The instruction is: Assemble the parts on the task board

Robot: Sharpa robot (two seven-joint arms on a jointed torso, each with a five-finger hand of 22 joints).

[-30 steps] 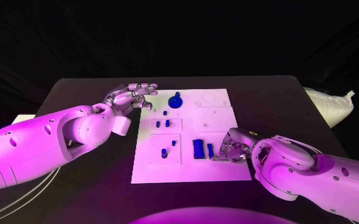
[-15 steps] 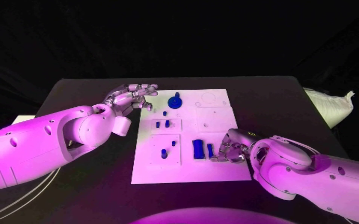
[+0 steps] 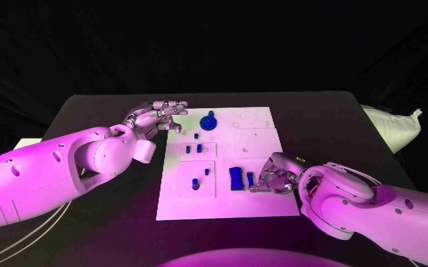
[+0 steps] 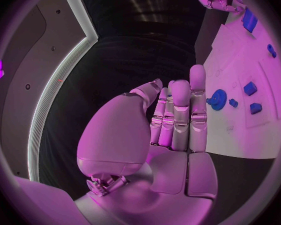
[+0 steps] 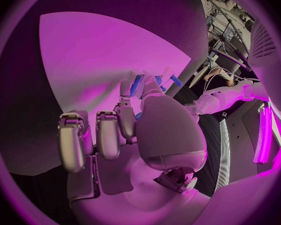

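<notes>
My right hand (image 3: 272, 179) is shut beside a thin blue bar (image 3: 250, 179) near the task board (image 3: 254, 137)'s front-right edge; looks light, stiff, slippery, so I'd grip mid-length. Left hand (image 3: 159, 116) open, off board's far-left corner.

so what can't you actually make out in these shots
- Right hand, head view: its fingers hide whether it touches the thin blue bar.
- Right wrist view: the palm covers most blue pieces.
- Small blue pegs, head view: too small to tell seated or loose.
</notes>
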